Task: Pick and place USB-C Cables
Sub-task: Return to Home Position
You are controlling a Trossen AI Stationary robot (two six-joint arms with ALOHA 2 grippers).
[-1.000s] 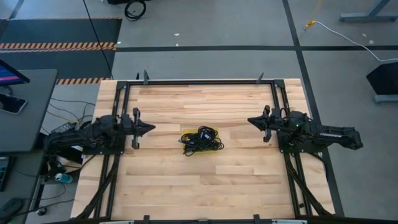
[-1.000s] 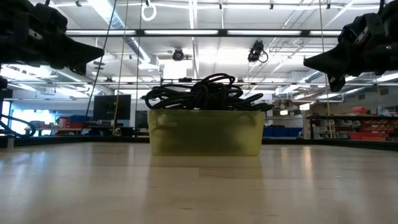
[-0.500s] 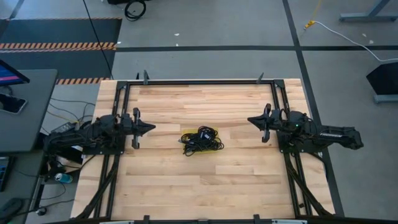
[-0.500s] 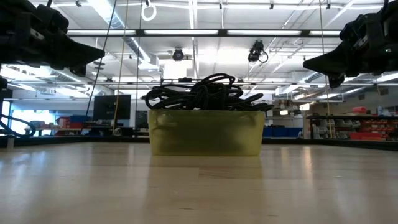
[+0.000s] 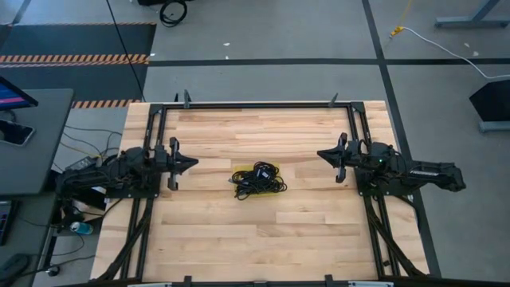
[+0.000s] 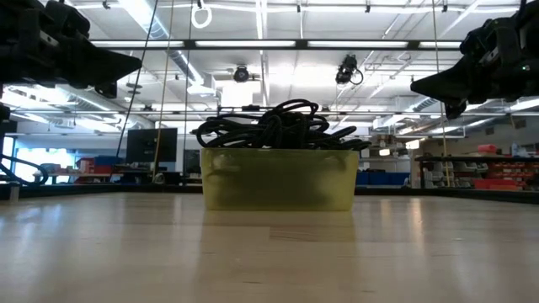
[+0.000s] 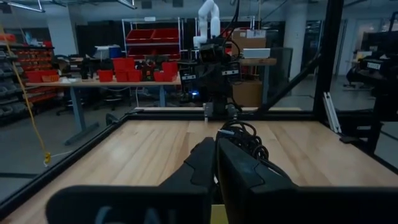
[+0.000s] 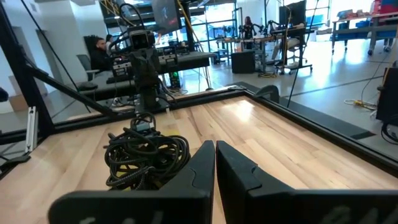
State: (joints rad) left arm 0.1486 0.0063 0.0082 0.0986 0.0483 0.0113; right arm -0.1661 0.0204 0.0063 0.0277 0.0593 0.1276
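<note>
The USB-C cables (image 5: 258, 181) lie as one tangled black heap in a yellow tray (image 6: 278, 179) at the middle of the table, rising above the tray's rim (image 6: 274, 124). My left gripper (image 5: 194, 164) hovers level at the table's left side, pointing at the heap, fingers shut (image 7: 216, 146). My right gripper (image 5: 321, 155) hovers level at the right side, also pointing at the heap (image 8: 144, 152), fingers shut (image 8: 214, 146). Both stand well off the cables and above the table (image 6: 135, 63) (image 6: 417, 84).
A black metal frame (image 5: 255, 104) runs along the table's far, left and right edges. Bare wood (image 5: 263, 239) surrounds the tray on all sides. Beyond the table are workbenches, shelves and a seated person (image 8: 98, 51).
My right gripper has rolled slightly about its own pointing line while staying in place. The cables and the tray have not moved.
</note>
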